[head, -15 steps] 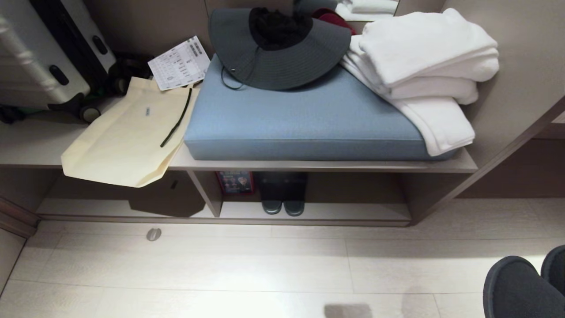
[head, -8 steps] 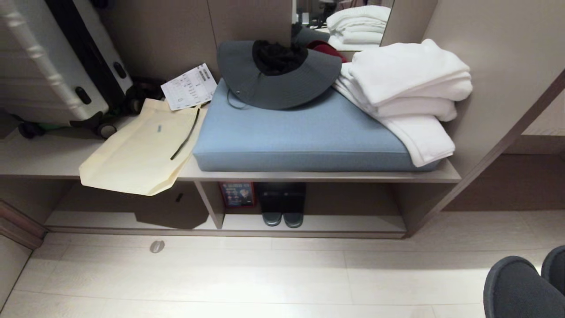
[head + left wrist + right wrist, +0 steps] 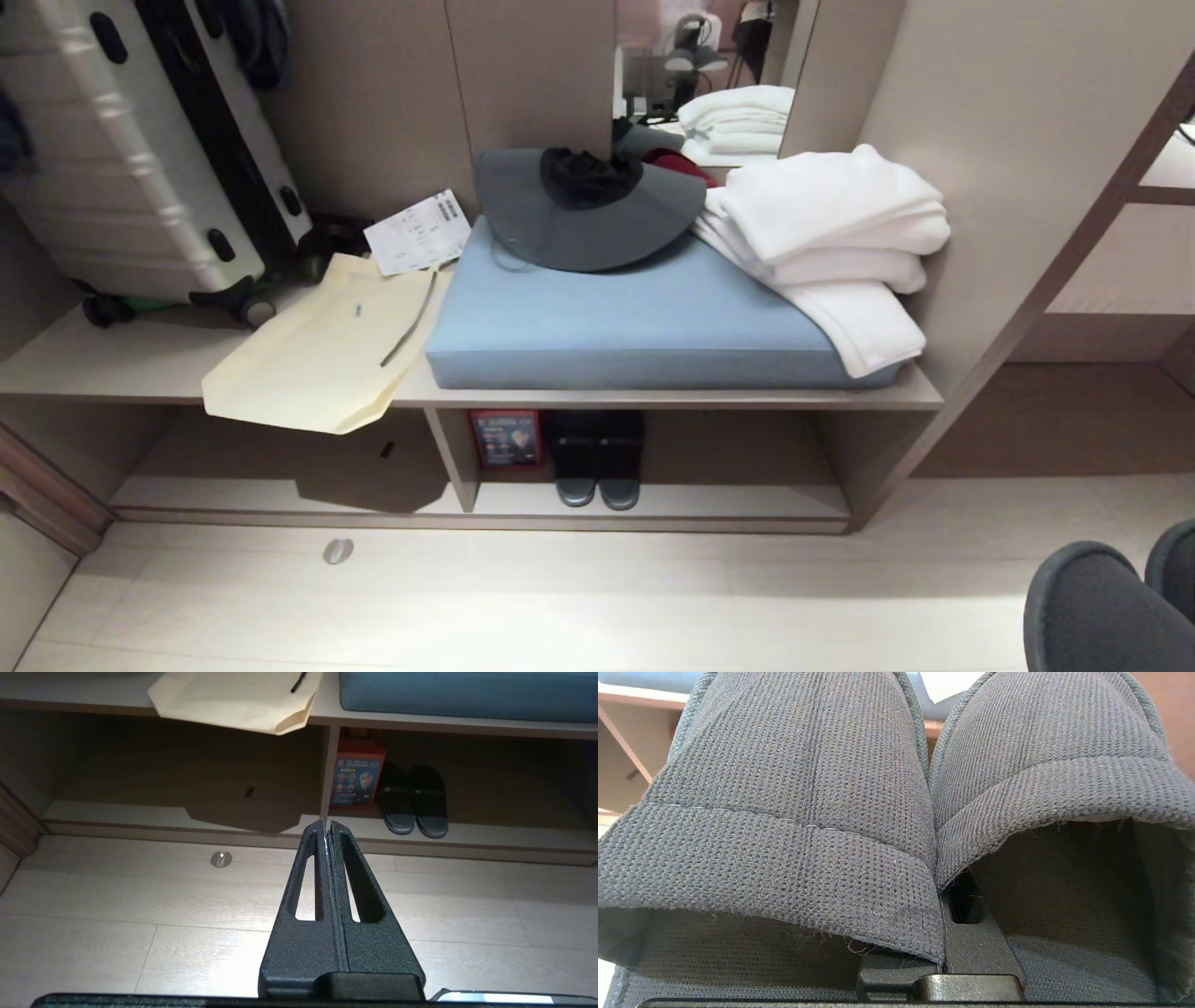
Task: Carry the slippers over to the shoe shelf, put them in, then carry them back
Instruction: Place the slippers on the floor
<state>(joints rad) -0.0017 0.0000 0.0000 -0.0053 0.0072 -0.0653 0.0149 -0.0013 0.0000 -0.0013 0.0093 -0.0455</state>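
Observation:
The slippers (image 3: 1102, 607), a dark knit open-back pair, show their toes at the bottom right of the head view, above the pale floor. In the right wrist view the slippers (image 3: 808, 812) fill the picture side by side. My right gripper (image 3: 942, 933) is shut on their inner edges, its tips hidden under the fabric. The shoe shelf (image 3: 747, 502) is the low beige cubby ahead, split by an upright divider (image 3: 455, 457). My left gripper (image 3: 325, 827) hangs shut and empty over the floor, facing the shoe shelf (image 3: 490, 833).
A glossier dark rubbery pair (image 3: 597, 481) and a red box (image 3: 505, 439) stand in the right cubby. On the bench above lie a blue cushion (image 3: 644, 327), hat (image 3: 588, 219), white towels (image 3: 831, 243), an overhanging cream bag (image 3: 327, 364) and a suitcase (image 3: 140, 159). A metal stud (image 3: 337, 551) sits on the floor.
The whole head view has shifted downward and the bench looks smaller, so the camera has moved. The slippers stay at the bottom right corner.

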